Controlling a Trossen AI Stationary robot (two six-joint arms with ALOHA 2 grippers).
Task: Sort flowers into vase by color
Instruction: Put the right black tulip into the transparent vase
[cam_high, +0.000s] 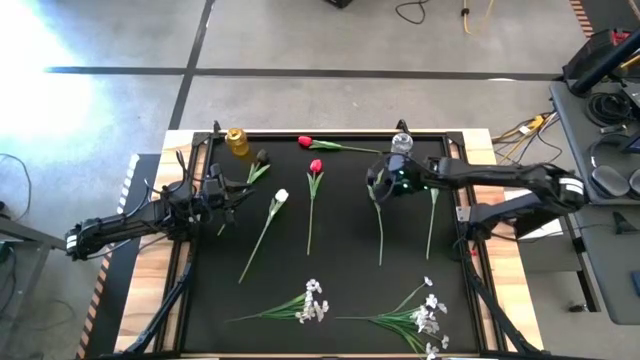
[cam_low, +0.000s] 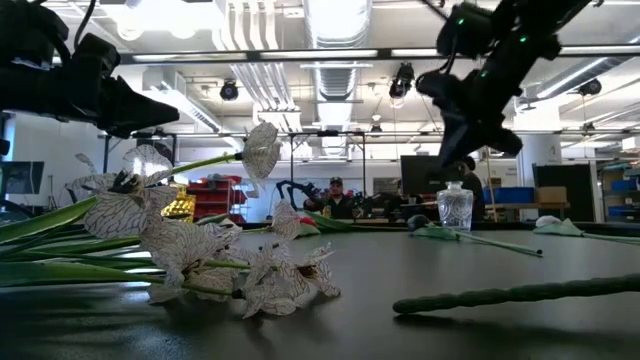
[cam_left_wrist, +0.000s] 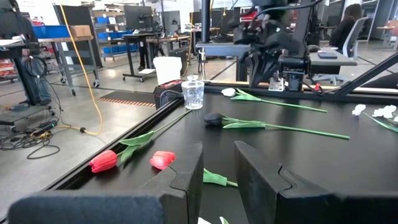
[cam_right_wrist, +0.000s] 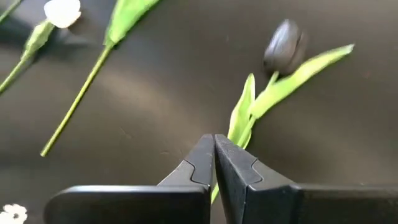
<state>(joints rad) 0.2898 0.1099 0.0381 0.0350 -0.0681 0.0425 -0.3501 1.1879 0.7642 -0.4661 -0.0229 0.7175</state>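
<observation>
The right gripper (cam_right_wrist: 214, 163) is shut and empty above the dark tulip's (cam_right_wrist: 285, 40) stem, the bloom lying just beyond the fingertips. The left gripper (cam_left_wrist: 217, 163) is waiting, fingers apart.

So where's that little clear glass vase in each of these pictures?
High view: clear glass vase at the far edge of the table, right of centre.
Low view: right of centre, far off.
Left wrist view: left of centre, at the table's edge.
Right wrist view: not in it.
Landmark: the right arm beside it.
</observation>
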